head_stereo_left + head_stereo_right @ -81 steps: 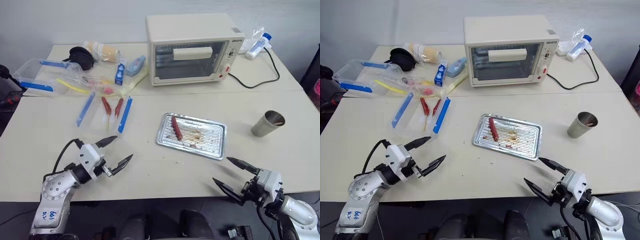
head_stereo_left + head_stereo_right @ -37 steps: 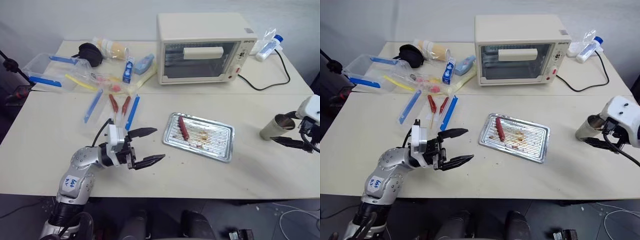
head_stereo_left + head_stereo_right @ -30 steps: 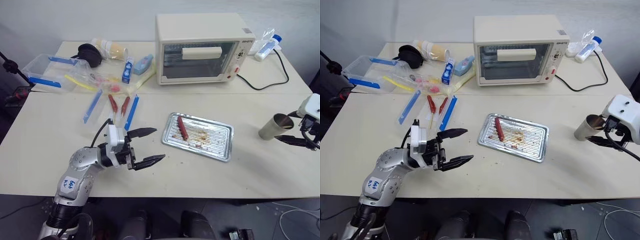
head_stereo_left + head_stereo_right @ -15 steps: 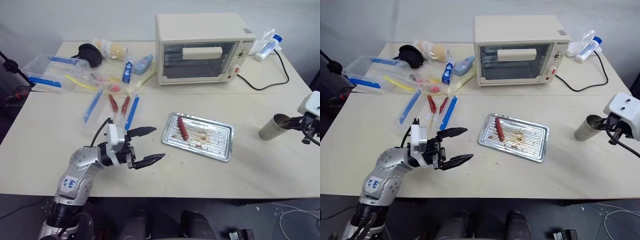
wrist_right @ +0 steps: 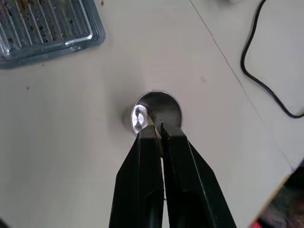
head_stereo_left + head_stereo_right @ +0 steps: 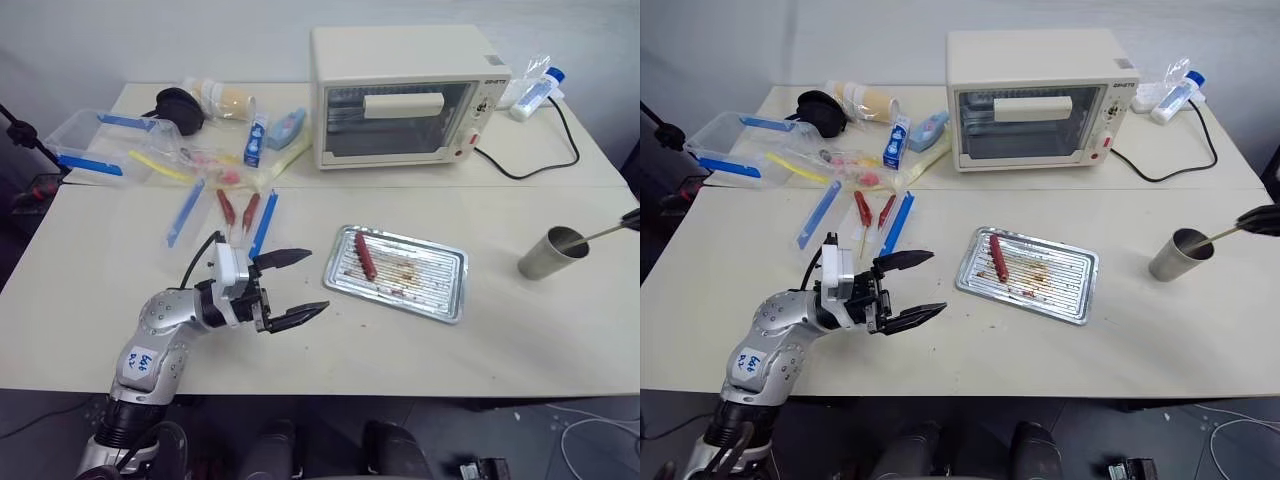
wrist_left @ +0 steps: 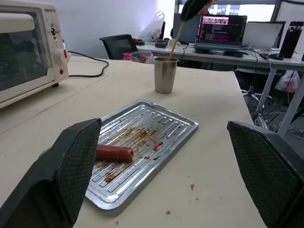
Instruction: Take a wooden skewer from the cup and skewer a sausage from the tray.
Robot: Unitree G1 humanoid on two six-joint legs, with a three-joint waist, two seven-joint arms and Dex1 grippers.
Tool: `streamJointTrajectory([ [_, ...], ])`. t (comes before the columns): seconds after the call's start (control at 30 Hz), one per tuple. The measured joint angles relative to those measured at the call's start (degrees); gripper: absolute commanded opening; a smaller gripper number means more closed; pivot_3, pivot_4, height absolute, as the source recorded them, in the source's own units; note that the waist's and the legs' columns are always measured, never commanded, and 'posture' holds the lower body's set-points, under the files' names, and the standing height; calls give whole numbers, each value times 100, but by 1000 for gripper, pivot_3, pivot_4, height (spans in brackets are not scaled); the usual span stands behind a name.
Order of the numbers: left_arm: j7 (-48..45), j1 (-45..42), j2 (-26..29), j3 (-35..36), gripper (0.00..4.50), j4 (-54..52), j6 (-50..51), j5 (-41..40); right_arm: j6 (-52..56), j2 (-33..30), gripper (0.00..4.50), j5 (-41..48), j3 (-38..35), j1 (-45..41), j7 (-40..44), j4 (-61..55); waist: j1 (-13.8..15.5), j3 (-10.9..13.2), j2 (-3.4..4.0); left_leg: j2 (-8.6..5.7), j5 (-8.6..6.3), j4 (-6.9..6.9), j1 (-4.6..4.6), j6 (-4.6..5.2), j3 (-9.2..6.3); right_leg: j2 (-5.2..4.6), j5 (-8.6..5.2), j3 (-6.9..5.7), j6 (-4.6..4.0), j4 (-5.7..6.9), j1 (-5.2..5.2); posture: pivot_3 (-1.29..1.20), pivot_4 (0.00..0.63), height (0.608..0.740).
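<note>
1. Since half a second ago: right gripper risen above the cup, now pinching the wooden skewer, whose lower end still dips in the cup.
2. At left: left gripper over bare table, fingers spread wide, holding nothing.
3. Centre: tray flat on table, sausage lying in its left end.
4. Behind: toaster oven.

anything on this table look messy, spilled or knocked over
The tray carries brown grease stains and crumbs beside the sausage, with a few crumbs on the table next to it. An open clear plastic box stands at the far left.
</note>
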Motion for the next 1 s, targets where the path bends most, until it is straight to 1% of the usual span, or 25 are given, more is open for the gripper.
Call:
streamJointTrajectory([
  [0.13,-67,-151,9,21,4500,147,1,-1,728,-44,30,677,-152,-566,195,-173,-21,-1,1,1,-4,0,1,-6,-2,-7,-1,14,-2,-19,-2,0,150,740],
  [0.23,-51,-219,-52,30,4500,211,30,-10,1690,308,30,1556,-372,-871,177,-555,-38,0,-4,15,-8,0,-3,-13,-9,-11,2,35,-10,-17,0,0,150,740],
  [0.3,-31,-380,-157,29,4500,229,66,-34,2339,945,30,2242,-481,-909,25,-976,-35,-3,-25,23,-9,3,-4,-16,-14,-8,5,33,-14,-17,6,0,150,740],
  [0.37,-25,-492,-274,-4,4500,231,63,-42,2795,1719,30,2781,-486,-811,-294,-1395,-22,-3,-27,16,-8,3,-4,-15,-10,4,5,25,-14,-10,3,0,150,740],
  [0.47,74,-619,-426,-72,4500,384,-34,115,3305,2825,30,3512,-487,-809,-995,-1795,15,-3,-24,7,-4,2,-5,-10,-2,10,6,-5,-14,1,-5,0,150,740],
  [0.6,102,-750,-562,-72,4500,412,37,51,3583,3616,30,4186,-537,-1011,-1937,-2306,55,-2,-23,0,0,7,-13,-2,-7,7,7,-12,-12,2,-7,0,150,740],
  [0.67,148,-860,-684,-58,4500,367,198,-123,3675,3832,30,4493,-552,-1019,-2294,-2534,78,-2,-24,-6,3,8,-16,3,-14,2,8,-17,-9,0,-2,0,150,740],
  [0.83,184,-1025,-817,-59,4500,339,380,-326,3791,4055,30,4916,-548,-892,-2810,-2741,47,-3,-25,-11,5,8,-15,8,-10,2,12,-15,-2,1,-1,0,150,740],
  [0.93,160,-1025,-981,-176,4500,328,399,-348,3705,4357,30,4983,-484,-811,-3089,-2899,38,-3,-25,-9,6,8,-15,7,-9,4,12,-16,-2,3,-2,0,150,740],
  [1.0,133,-1025,-1046,-265,4500,261,447,-370,3684,4392,30,5000,-380,-728,-3168,-2923,34,-3,-25,-10,6,8,-15,8,-8,4,12,-15,-2,2,-2,0,150,740],
])
